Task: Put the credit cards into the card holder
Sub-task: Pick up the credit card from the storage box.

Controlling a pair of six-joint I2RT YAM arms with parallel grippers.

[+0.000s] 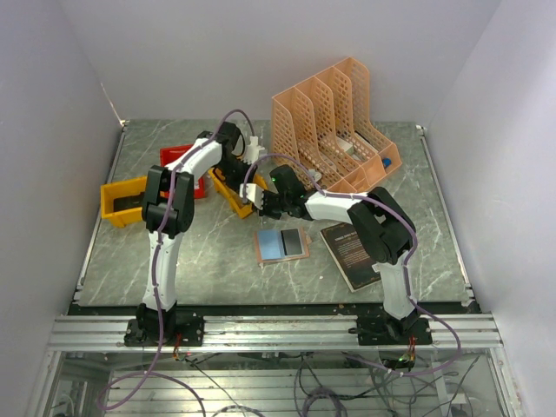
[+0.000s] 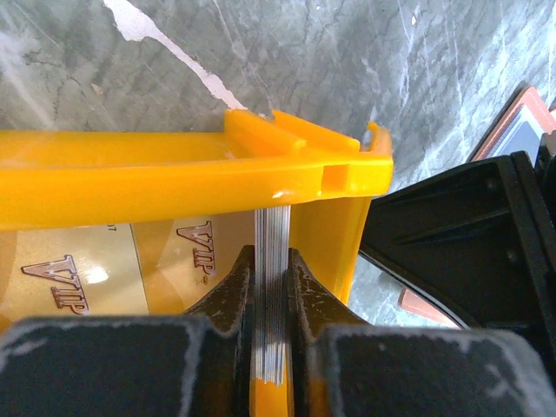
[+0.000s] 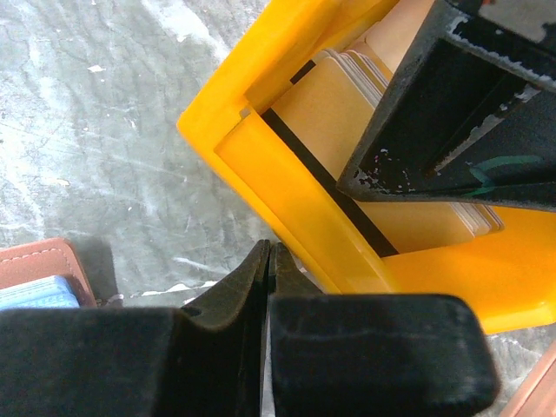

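Overhead, we see both arms meeting at a small yellow bin near the middle of the desk. Our left hand is down inside that bin, its two fingers clamped on a thin stack of credit cards seen edge-on, close to the bin's end wall. Beside the stack, gold cards lettered VIP lie flat in the bin. Our right hand sits just outside the bin's wall, low over the grey marbled desk, fingers pressed together with nothing between them. The card holder lies opened flat on the desk just in front of the right hand, a salmon rim around blue-grey inner faces; a corner of it shows in the right wrist camera. A black book lies just right of the holder. A peach lattice file organizer stands behind, and a red bin and a second yellow bin sit to the far left.
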